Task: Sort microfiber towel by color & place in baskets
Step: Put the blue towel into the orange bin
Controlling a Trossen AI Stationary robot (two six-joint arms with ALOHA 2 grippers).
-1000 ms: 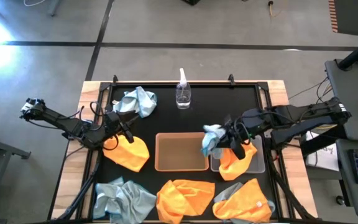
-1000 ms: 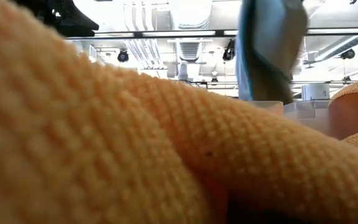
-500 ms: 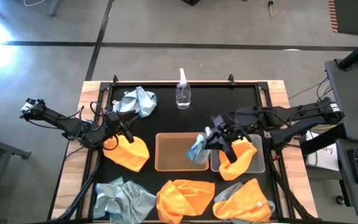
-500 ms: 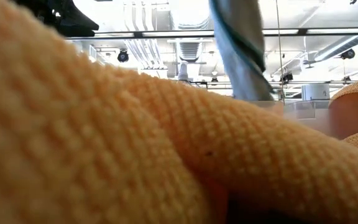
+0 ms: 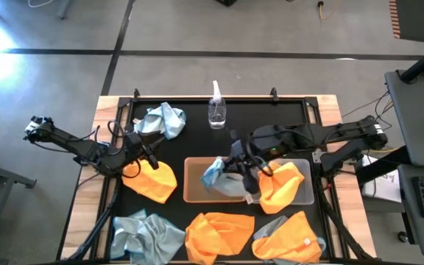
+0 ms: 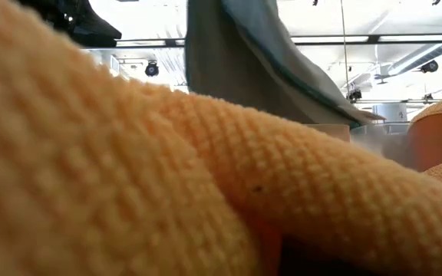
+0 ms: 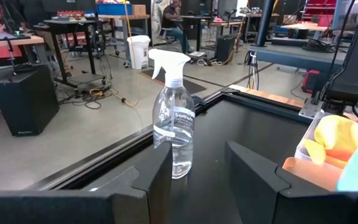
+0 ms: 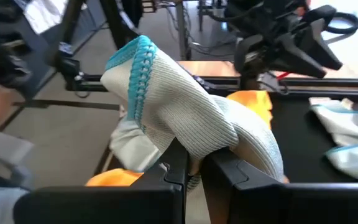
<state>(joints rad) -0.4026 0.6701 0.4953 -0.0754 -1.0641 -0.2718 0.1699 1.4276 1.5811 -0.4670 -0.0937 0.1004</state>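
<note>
My right gripper is shut on a pale blue-grey towel over the tan-brown basket. In the low view that towel hangs behind a big orange towel. The translucent grey basket holds an orange towel. My left gripper is open at the far edge of another orange towel; its wrist view shows an empty gap. More towels lie on the mat: blue-grey, blue-grey, orange, orange over grey. My right gripper pinches the blue-grey towel between its two fingers at a bunched fold, several layers thick. The fingers come from the table's right, slanting down. The towel droops below and beside the fingers over the tan basket; whether its lower end touches the basket I cannot tell.
A clear spray bottle stands upright near the far edge of the black mat, also in the left wrist view. A raised rail frames the mat. Bare mat shows between the bottle and the baskets.
My right gripper has moved toward the table's left, from above the grey basket to above the tan basket, carrying the blue-grey towel along. The towel has swung and hangs more spread out. The left arm has kept still.
</note>
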